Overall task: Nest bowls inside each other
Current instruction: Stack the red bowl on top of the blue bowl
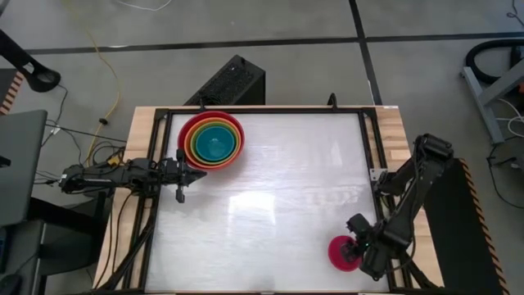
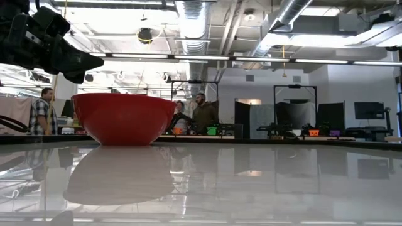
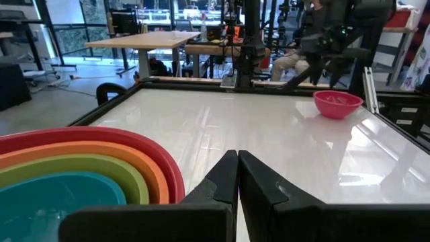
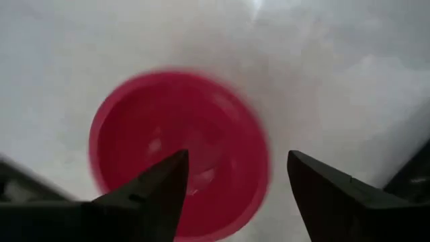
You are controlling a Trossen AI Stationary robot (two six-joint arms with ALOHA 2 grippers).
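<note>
Four bowls sit nested at the table's far left: red point(image 1: 187, 131) outermost, then orange point(image 1: 193, 139), lime green point(image 1: 199, 144) and teal point(image 1: 217, 142) innermost. From table height only the red bowl point(image 2: 122, 118) shows. The pink bowl point(image 1: 338, 254) rests upright on its base near the table's front right corner, also seen in the left wrist view point(image 3: 337, 103). My right gripper point(image 4: 235, 171) hangs open over it, pointing down, one finger above the bowl's inside and the other beyond its rim point(image 4: 263, 154). My left gripper point(image 3: 237, 176) is shut and level beside the stack's near side.
A black frame point(image 1: 370, 156) borders the white tabletop, with a wooden edge point(image 1: 397, 139) outside it. Bare tabletop point(image 1: 286, 188) lies between the stack and the pink bowl. People stand in the room beyond the table point(image 2: 201, 116).
</note>
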